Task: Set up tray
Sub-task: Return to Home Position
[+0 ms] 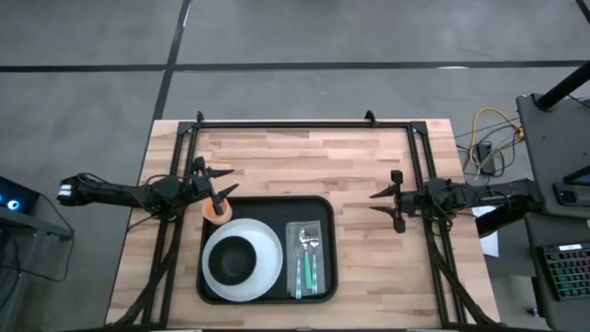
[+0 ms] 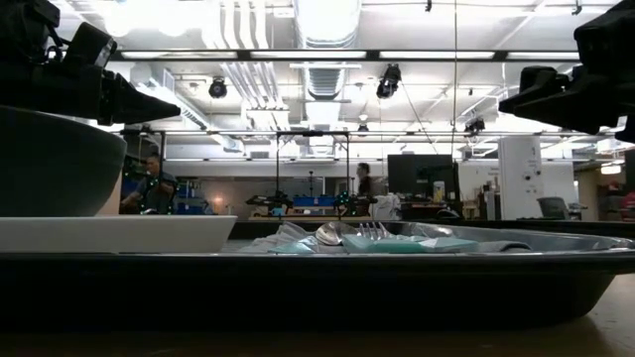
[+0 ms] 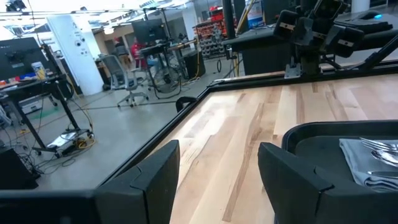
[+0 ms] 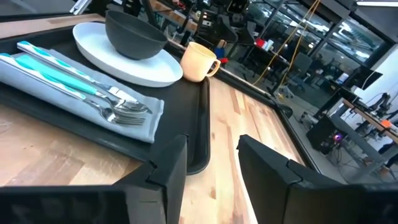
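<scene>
Left gripper (image 1: 227, 183) hangs over the table's left side, close to the tray's far-left corner, fingers spread, nothing between them. Right gripper (image 1: 374, 201) sits opposite over bare wood right of the tray, also parted and empty.

The tray (image 1: 277, 210) lies centre-front on the table (image 1: 304, 157), carrying a white plate (image 1: 269, 242) with a dark bowl (image 1: 232, 260) and a grey napkin (image 1: 323, 231) under teal-handled cutlery (image 1: 307, 263).

The right wrist view alone shows the pale cup (image 4: 198, 61) and its handle clearly. In the low view it's hidden, and the tray rim masks only the lower part of what the tray holds. The left wrist view cuts off everything but the tray's corner, the napkin's edge and the cutlery's heads.
</scene>
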Robot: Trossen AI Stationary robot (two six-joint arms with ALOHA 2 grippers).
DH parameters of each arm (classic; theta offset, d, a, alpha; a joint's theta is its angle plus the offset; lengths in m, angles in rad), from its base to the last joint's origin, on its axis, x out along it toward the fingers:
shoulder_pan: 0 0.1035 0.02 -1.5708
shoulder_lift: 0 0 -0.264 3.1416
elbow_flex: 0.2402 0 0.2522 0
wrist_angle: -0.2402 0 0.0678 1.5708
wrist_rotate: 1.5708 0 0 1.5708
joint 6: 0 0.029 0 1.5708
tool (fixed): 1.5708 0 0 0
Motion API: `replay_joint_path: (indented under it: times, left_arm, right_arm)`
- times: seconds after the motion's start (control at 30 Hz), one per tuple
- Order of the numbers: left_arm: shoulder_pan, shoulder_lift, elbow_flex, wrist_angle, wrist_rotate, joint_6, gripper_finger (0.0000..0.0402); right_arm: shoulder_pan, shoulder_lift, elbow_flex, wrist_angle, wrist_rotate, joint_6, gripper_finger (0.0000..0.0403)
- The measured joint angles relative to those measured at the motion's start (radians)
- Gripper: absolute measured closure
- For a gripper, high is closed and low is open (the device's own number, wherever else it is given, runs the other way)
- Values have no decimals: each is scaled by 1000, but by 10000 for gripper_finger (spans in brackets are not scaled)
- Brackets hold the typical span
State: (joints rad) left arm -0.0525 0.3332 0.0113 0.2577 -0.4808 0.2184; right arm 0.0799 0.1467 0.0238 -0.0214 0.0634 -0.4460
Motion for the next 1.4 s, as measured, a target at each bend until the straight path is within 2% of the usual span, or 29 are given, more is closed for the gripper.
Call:
replay_joint_path:
  times: [1.4]
  left_arm:
    - [0, 0, 0, 0, 0, 0, 203]
  right_arm:
    - [0, 0, 0, 0, -1, 1, 274]
